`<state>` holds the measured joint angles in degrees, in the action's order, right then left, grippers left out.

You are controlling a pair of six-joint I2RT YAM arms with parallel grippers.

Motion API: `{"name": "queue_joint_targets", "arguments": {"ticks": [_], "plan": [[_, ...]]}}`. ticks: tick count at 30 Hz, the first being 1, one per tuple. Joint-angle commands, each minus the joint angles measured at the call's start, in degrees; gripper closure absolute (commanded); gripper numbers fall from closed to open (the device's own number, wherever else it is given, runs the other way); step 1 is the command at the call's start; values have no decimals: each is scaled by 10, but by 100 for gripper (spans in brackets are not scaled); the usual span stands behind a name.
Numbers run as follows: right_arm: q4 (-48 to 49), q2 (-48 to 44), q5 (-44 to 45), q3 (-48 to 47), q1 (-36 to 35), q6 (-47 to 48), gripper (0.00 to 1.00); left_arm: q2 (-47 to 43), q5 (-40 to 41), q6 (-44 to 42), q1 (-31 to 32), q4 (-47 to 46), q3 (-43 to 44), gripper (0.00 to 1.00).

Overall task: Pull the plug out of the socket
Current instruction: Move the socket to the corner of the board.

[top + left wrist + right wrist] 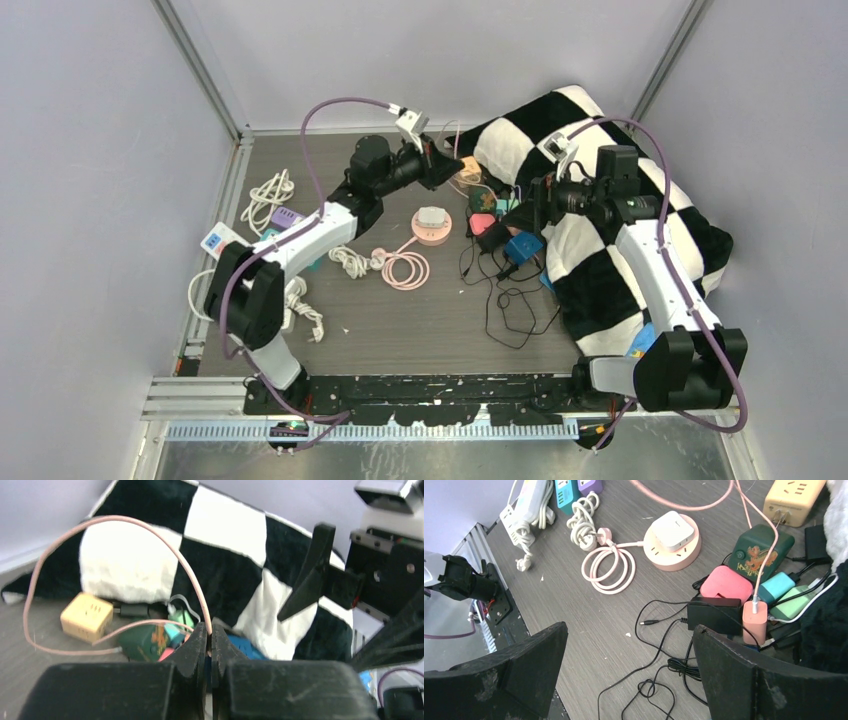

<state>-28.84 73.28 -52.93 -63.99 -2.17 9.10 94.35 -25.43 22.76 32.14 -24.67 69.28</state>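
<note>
My left gripper [452,166] [210,630] is shut on a thin pink cable [150,527], held above the table near the back. The cable loops down to a white connector on a salmon plug block [754,620], which stands upright on a blue socket [522,245] beside the blanket. A round pink socket [432,232] [659,555] carries a white plug [672,524] at mid-table. My right gripper [520,212] [629,645] is open and empty, hovering over the table above and just to the right of the salmon plug block.
A yellow cube socket [86,616], a green adapter [759,550], a pink box [726,582] and a black power brick [714,614] crowd the salmon block. A checked blanket [600,250] lies on the right. Loose black wire [510,310] lies in front. White power strips [222,240] lie on the left.
</note>
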Motion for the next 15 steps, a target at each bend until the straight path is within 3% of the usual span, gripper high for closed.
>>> {"name": "queue_joint_targets", "arguments": {"ticks": [1, 15], "plan": [[28, -27, -19, 3, 8, -10, 0, 45, -30, 43, 0, -20, 100, 100], [29, -32, -27, 5, 14, -13, 0, 245, -15, 143, 1, 5, 286, 99]]}}
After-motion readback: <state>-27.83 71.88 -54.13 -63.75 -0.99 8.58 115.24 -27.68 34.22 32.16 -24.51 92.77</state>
